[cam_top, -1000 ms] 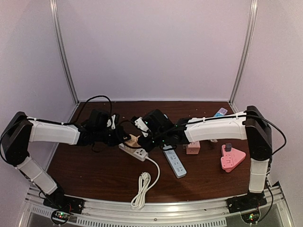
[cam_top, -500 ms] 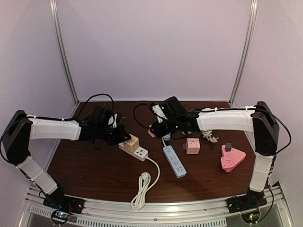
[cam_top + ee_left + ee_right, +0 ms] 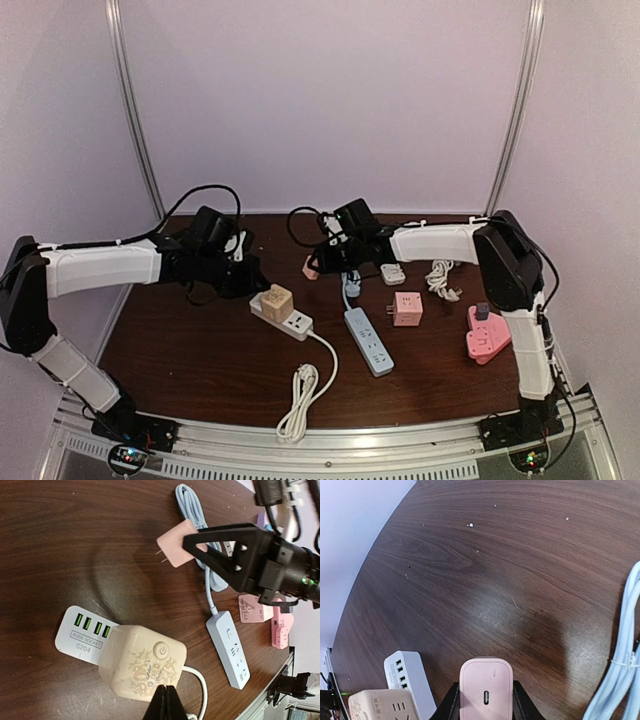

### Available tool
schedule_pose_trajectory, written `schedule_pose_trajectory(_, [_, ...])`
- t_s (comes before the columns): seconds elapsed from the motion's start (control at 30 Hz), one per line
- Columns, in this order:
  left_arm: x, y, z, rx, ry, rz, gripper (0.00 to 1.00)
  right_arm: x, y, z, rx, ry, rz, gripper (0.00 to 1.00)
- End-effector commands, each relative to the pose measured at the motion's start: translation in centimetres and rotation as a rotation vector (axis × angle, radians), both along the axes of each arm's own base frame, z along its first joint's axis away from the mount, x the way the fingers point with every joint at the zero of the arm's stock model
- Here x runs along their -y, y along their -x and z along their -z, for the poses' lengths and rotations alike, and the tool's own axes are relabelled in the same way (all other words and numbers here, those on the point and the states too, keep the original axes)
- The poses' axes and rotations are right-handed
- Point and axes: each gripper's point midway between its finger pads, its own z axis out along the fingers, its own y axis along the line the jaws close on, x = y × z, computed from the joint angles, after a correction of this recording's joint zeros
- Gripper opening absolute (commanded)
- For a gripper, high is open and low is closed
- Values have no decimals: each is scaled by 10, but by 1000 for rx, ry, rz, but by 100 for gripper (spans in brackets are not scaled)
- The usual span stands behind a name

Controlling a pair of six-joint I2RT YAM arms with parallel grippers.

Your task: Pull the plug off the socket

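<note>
Inside pale walls, socket rests on dark table.

USB strip: a boxed label reads "4USB SOCKET", with "S204" printed under it. Both sit beside the strip's four green ports, on the end clear of the cube. The cube's top face carries a power symbol inside a round button, next to a floral print. Faint marks on the pink triangular block, well beyond the cube, are too small to read.

Top looks down — wrists close (both see plug).
</note>
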Motion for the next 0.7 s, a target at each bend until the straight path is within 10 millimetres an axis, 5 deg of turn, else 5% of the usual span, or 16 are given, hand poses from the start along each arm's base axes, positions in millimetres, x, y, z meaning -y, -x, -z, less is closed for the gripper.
schedule_pose_trajectory(0.0, [-8, 5, -31, 78, -11, 18, 0, -22, -13, -9, -41, -120, -16, 6])
schedule_pose_trajectory(0.37, [-37, 21, -42, 104, -30, -10, 0, -38, -24, 21, -172, -252, 3, 7])
schedule_pose_trajectory(0.67, [-43, 25, -39, 94, -37, -18, 0, -25, -30, 43, -209, -203, 58, 27])
